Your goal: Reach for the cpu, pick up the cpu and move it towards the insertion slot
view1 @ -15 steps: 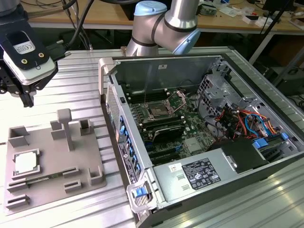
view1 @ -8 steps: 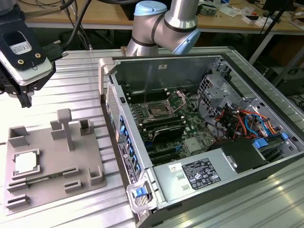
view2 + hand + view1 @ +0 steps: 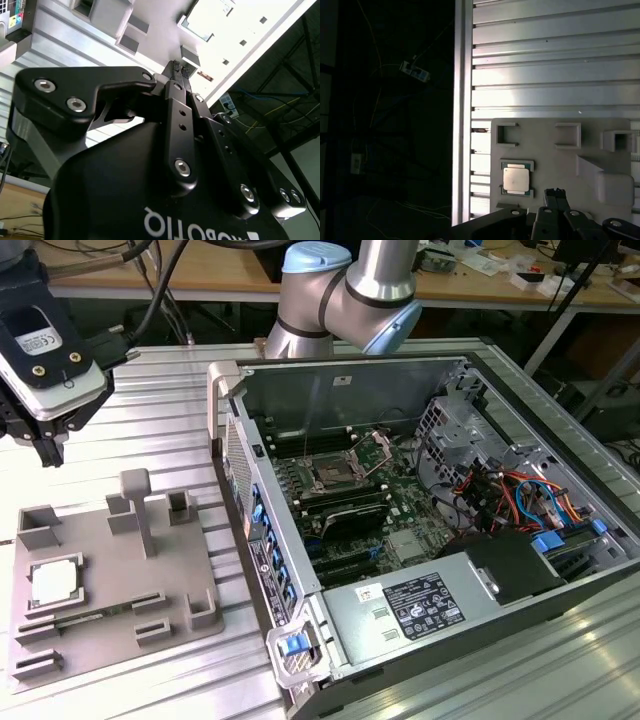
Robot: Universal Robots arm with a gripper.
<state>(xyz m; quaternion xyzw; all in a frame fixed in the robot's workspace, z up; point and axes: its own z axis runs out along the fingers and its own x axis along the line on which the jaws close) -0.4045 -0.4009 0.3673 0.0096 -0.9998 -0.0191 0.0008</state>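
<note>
The gripper (image 3: 47,452) hangs above the gray fixture plate at the exterior view's left. Its jaws are drawn together tip to tip with nothing between them, as both wrist views show (image 3: 180,67) (image 3: 555,192). The cpu (image 3: 55,583) lies flat in a square recess of the gray fixture plate (image 3: 100,550), on the side of the plate nearest the desk's edge (image 3: 462,100). From the jaws it sits roughly straight down, with a clear gap of air between them. In the first wrist view the cpu (image 3: 516,179) lies just beside the fingertips. The chip is square, so it has no long axis, and its sides run parallel to the plate's edges. The insertion slot (image 3: 330,477) is well apart from it, on the board inside the open computer case (image 3: 440,570) toward the exterior view's right.
</note>
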